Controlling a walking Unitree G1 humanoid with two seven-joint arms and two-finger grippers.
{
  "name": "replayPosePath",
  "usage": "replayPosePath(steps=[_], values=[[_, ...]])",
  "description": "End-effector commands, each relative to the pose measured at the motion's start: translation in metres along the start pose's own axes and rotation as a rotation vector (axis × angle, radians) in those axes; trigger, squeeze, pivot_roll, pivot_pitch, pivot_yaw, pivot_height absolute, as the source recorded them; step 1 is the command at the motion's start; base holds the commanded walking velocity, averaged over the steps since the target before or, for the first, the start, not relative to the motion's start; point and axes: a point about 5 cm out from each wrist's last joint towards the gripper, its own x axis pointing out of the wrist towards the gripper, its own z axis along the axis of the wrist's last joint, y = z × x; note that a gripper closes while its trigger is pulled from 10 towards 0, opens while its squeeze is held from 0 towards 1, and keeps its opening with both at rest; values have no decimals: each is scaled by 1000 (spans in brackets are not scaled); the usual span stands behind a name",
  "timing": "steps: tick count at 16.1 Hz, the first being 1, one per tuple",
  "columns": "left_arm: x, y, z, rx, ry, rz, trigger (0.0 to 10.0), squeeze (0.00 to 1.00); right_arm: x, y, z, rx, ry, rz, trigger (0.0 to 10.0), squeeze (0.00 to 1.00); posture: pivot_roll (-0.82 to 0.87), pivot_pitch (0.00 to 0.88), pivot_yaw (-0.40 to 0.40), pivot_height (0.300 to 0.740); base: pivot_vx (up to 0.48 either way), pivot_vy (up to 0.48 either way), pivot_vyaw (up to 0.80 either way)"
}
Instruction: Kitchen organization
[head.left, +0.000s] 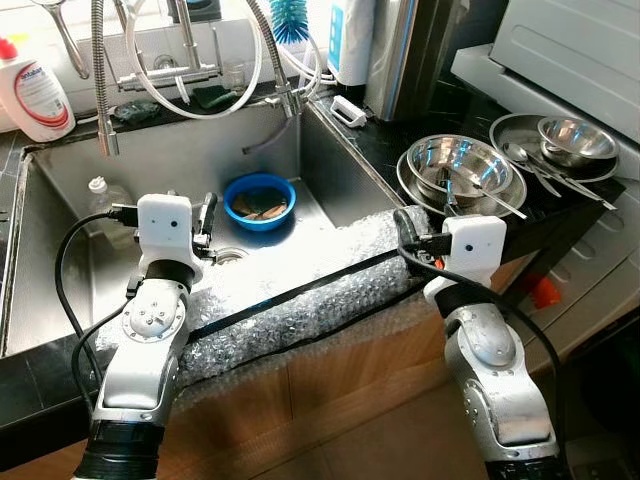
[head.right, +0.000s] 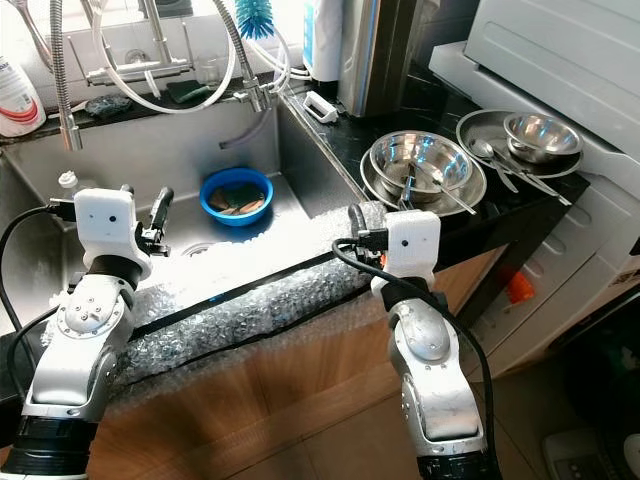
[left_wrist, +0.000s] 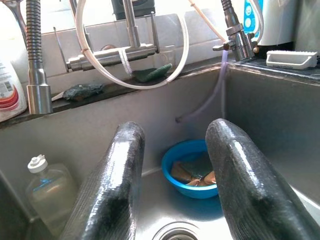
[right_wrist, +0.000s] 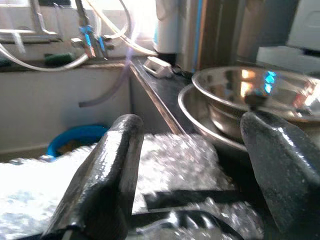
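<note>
Stainless steel surrounds us: we stand at a deep metal sink (head.left: 60, 260) whose front edge is padded with a strip of clear bubble wrap (head.left: 300, 300). Our left gripper (head.left: 208, 215) hangs over the basin, its two black fingers (left_wrist: 112, 185) spread apart with nothing between them. Past them, on the sink floor near the back wall, sits a round blue plastic bowl (head.left: 259, 200) holding what look like brownish scraps. A clear plastic bottle with a white cap (left_wrist: 47, 185) stands in the basin's far left corner.

Our right gripper (head.left: 403, 225) rests at the right end of the bubble wrap, fingers (right_wrist: 107, 165) likewise wide open and empty. Just beyond it, on the black countertop (head.left: 385, 135), shiny steel bowls (head.left: 460, 170) are nested together with a utensil inside. Further right, a smaller steel bowl (head.left: 575, 138) sits on a round steel plate (head.left: 510, 128) with spoons (head.left: 535, 170) beside it.
</note>
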Motion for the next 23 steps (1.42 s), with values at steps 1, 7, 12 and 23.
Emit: replayPosePath(steps=[1, 7, 12, 23], values=[[0, 0, 4, 14, -23, -2, 10000, 0, 0, -3, -5, -5, 33, -28, 10000, 0, -9, 84, -8, 740, 0, 0, 0], [0, 0, 5, 14, -29, -2, 10000, 0, 0, -10, -3, 5, 18, -96, 10000, 0, -8, 80, -10, 740, 0, 0, 0], [0, 0, 6, 7, -39, 0, 10000, 0, 3, -15, 3, 0, -16, -134, 10000, 0, -9, 81, -10, 740, 0, 0, 0], [0, 0, 7, 5, -44, 3, 10000, 0, 21, -14, 14, -25, -67, -120, 10000, 0, -11, 87, -8, 740, 0, 0, 0]])
